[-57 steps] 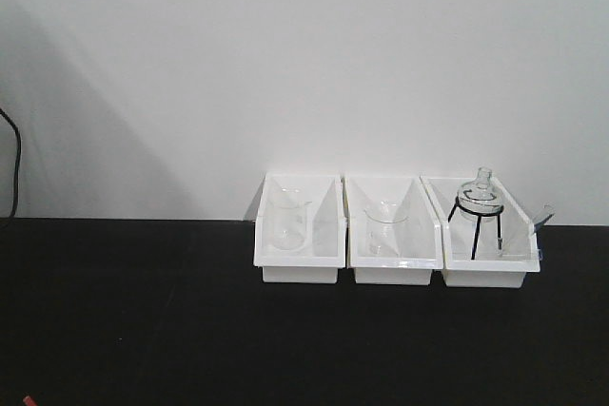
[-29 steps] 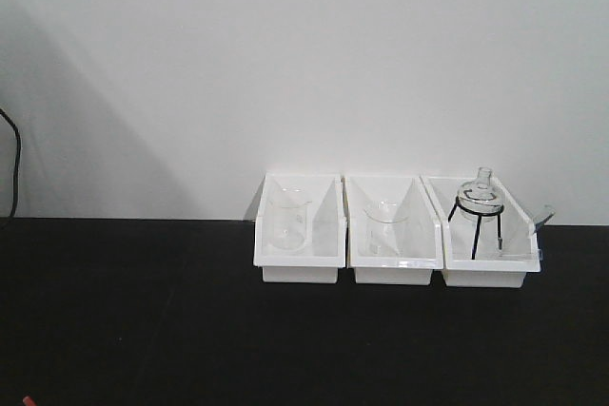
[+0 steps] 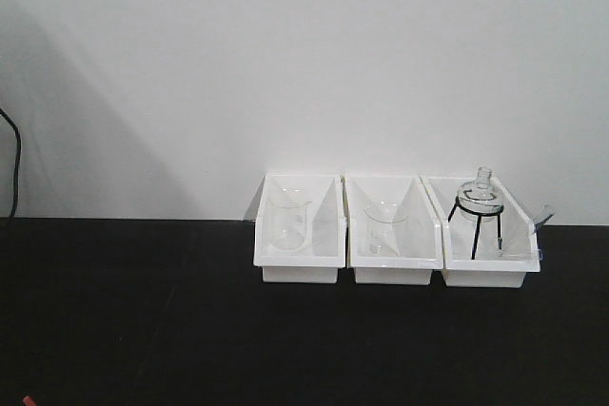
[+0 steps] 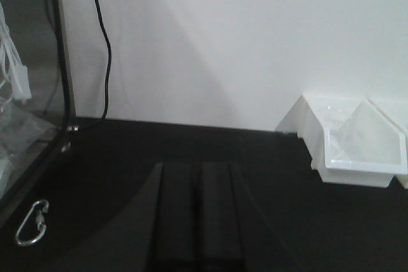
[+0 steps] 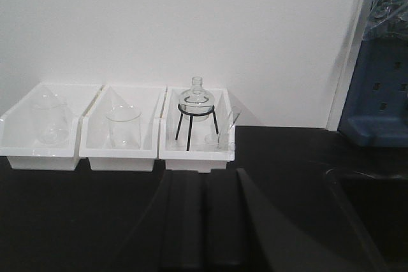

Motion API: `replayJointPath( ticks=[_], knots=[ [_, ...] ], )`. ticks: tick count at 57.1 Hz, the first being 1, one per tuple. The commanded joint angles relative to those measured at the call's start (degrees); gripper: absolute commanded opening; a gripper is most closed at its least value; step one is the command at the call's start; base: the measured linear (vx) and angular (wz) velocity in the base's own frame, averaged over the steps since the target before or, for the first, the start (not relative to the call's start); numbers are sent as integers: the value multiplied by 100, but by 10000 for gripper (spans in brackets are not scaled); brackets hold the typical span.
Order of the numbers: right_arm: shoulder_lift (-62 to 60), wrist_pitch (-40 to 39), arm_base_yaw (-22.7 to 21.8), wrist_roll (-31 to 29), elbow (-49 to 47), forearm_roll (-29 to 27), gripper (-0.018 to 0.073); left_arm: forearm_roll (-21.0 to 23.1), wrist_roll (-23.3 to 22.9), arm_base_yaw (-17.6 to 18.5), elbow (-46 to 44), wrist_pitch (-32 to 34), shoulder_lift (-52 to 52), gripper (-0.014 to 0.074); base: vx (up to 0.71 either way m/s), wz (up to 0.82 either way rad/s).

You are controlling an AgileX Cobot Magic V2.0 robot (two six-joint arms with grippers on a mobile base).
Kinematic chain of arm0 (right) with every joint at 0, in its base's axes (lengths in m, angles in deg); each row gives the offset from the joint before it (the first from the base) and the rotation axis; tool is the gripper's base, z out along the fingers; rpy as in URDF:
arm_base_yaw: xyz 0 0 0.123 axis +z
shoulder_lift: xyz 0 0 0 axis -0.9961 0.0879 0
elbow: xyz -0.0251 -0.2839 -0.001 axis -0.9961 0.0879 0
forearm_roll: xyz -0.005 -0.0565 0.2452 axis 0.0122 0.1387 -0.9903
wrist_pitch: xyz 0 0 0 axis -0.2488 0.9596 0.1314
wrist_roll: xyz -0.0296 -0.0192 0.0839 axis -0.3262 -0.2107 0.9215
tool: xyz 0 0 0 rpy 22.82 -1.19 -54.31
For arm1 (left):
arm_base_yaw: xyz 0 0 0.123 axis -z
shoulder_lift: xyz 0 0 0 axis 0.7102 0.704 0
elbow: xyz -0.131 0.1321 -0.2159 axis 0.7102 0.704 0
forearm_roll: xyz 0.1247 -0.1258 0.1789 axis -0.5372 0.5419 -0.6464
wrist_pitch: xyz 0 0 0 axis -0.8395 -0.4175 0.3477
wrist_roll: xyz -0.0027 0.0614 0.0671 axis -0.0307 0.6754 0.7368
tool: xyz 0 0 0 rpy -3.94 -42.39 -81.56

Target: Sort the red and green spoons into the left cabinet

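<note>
Beneath both grippers spreads the black tabletop [image 3: 143,311]. Left of the left gripper [image 4: 197,221], whose fingers are pressed together on nothing, stands the grey cabinet [image 4: 32,49]. Ahead of the right gripper [image 5: 204,221], likewise closed and empty, sit 3 white bins [image 5: 121,160] holding clear glassware [image 5: 124,128]. A red sliver [image 3: 27,399] pokes in at the front view's lower-left edge, too small to tell if it is the red spoon.
</note>
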Motion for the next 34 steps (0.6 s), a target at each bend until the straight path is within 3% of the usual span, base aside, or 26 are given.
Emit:
replayJointPath(
  ticks=[1,20,25,34],
  knots=[
    [407,-305,-22,-143,-449,11,-3,25,-57,3,-576,305,644,-3,0,0],
    [946,-175,-22,-235,-472,-568,18,25,166,3,-844,474,1322,36,0,0],
    [946,-123,-22,-242,-472,-601,62,25,301,3,-844,450,1371,87,0,0],
    [946,-20,-22,-242,-472,-648,235,25,325,3,-844,516,1371,227,0,0]
  ],
)
